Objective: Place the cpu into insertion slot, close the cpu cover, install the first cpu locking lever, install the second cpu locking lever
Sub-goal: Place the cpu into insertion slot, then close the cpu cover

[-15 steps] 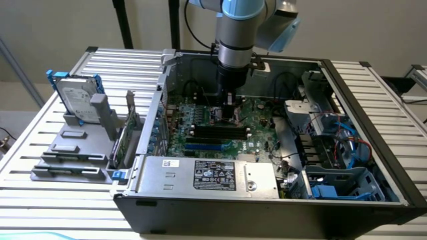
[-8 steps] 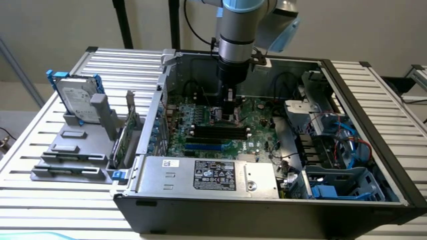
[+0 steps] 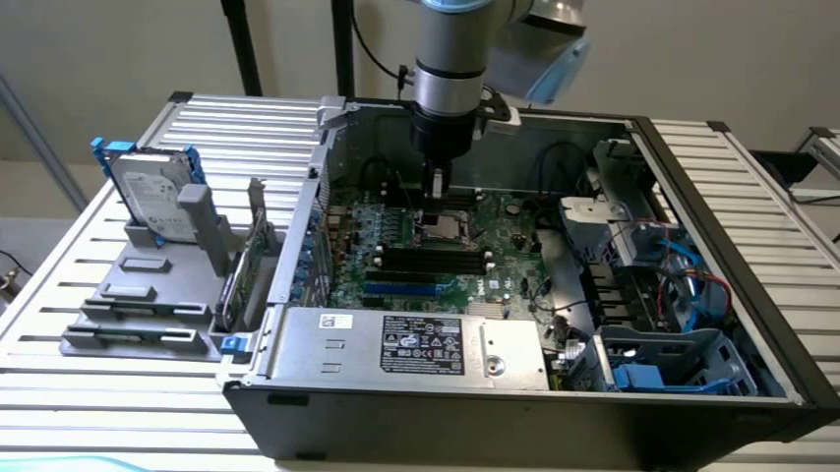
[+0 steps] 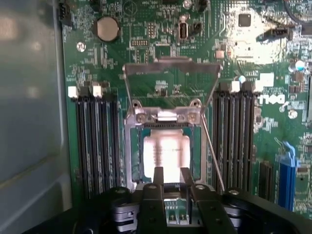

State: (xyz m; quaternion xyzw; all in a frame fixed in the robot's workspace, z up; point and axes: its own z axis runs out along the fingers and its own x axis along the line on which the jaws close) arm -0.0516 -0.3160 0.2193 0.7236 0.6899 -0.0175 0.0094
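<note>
Chip: pale square cpu (image 4: 165,153) in metal-rimmed insertion slot (image 4: 132,161).
Cover: silvery frame cpu cover (image 4: 168,60) raised.
Claw: black gripper (image 4: 172,176) at chip's edge; cannot tell its grip.
Writing: white Dell logo (image 4: 271,100).

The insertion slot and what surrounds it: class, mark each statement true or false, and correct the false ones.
1. The cpu lies in the insertion slot. True.
2. The cpu cover is shut down over the cpu. False: it stands swung open, clear of the slot.
3. The end effector hangs over the hard drive. False: it hangs over the insertion slot, at the cpu's edge.
4. Long black memory slots run on both sides of the insertion slot. True.
</note>
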